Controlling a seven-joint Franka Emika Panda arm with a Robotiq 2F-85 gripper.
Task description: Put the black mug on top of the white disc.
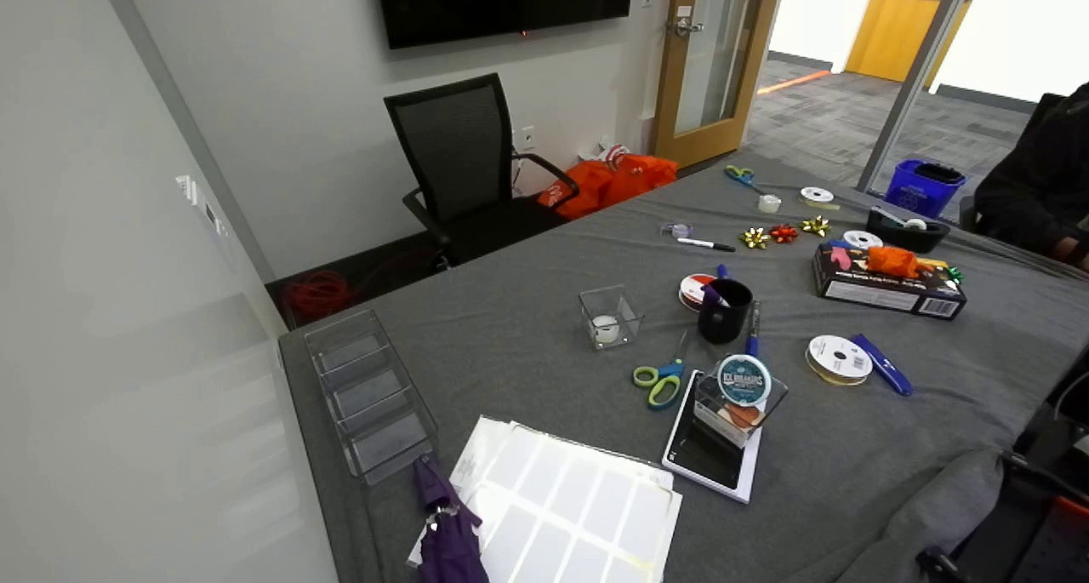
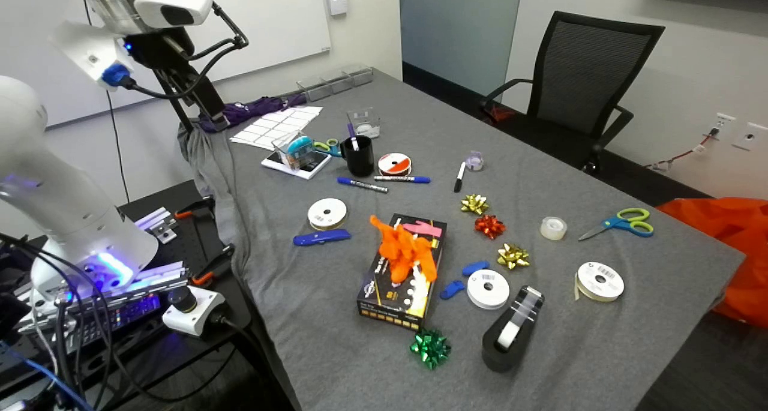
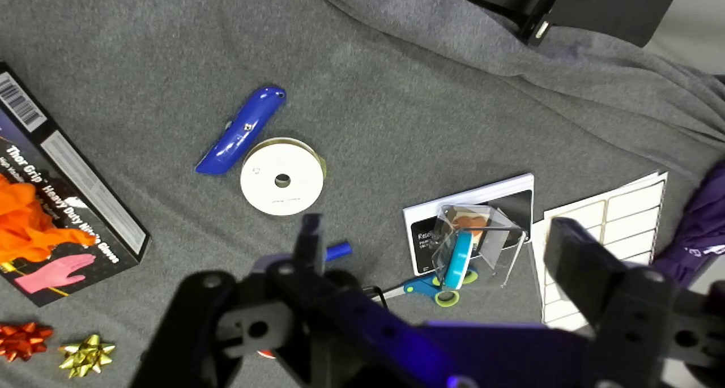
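Observation:
The black mug [image 1: 723, 317] stands upright on the grey cloth in both exterior views [image 2: 359, 159], with a purple pen sticking out. In the wrist view it is mostly hidden behind my left finger; a dark bit of it [image 3: 342, 277] and its handle show. The white disc [image 1: 840, 357], the top of a ribbon spool with a dark centre hole, lies flat beside the blue knife [image 2: 327, 213]. In the wrist view the disc [image 3: 266, 187] is left of and above my left fingertip. My gripper [image 3: 439, 232] is open and empty, high above the table [image 2: 204, 123].
A clear box with a teal tin [image 1: 744, 380] stands on a white-edged package beside scissors [image 1: 659, 383]. Blue markers [image 2: 363, 185] and a red-and-white spool [image 2: 395, 164] lie by the mug. A blue knife [image 3: 241, 130] touches the disc's area; a glove box [image 2: 378, 303] stands nearby.

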